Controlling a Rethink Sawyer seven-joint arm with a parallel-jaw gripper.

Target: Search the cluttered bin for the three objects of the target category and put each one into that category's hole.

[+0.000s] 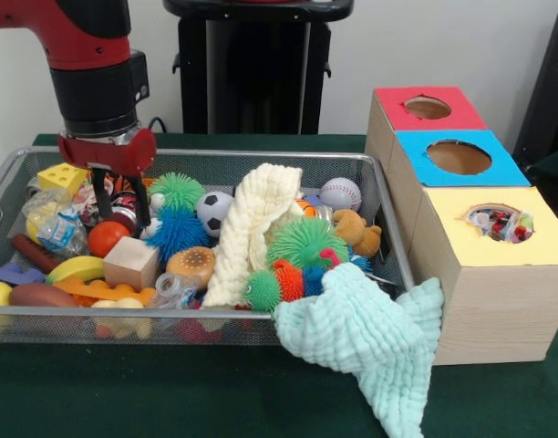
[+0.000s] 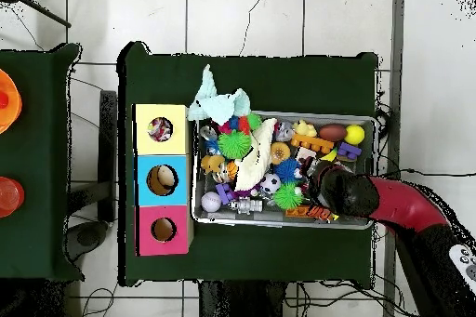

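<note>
Red-and-black arm's claw, fingers fully open and holding nothing, lowered into the wire bin among packets left of the green spiky ball; target category unclear, so best lift one item cleanly, avoiding the cream cloth.

Showing three box holes, two cloths, several spiky balls, one wooden block, one soccer ball.

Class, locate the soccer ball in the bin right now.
In the front view the soccer ball sits mid-bin toward the back, between the green spiky ball on its left and the cream cloth on its right.
</note>
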